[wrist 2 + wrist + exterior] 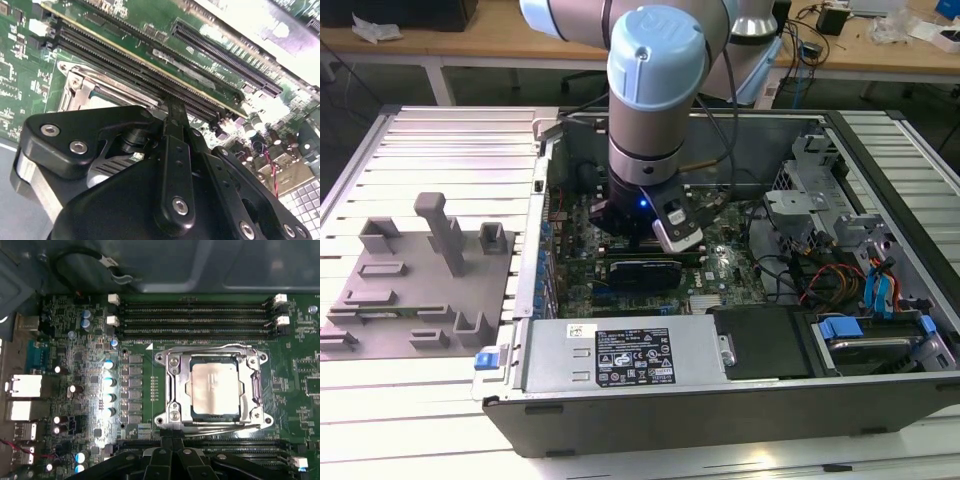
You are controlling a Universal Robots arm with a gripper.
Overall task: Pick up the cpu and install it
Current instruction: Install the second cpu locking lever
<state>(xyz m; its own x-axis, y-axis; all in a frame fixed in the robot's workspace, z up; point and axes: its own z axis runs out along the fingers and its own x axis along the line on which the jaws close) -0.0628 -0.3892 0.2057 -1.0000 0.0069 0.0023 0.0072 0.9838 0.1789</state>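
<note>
Ribbed metal worktop [440, 135] carries an open computer case [720, 400], and my arm [655, 90] reaches straight down into it. From the exterior view the gripper [645, 232] hangs low over the motherboard [720, 265], just above the board's middle. In the second wrist view the gripper [172, 107] fingers look drawn close together, tip right at the memory slots [150, 60]; I see nothing between them, though I can't tell for sure whether they are fully closed. In the first wrist view the cpu [214, 385] sits flat inside the socket [210, 390], silver top up, metal frame around it, not touching the gripper. Memory slots [195, 317] run on both sides of that socket. Grey plastic blocks [430, 270] stand on the worktop at the exterior view's left, well apart from the case interior.
</note>
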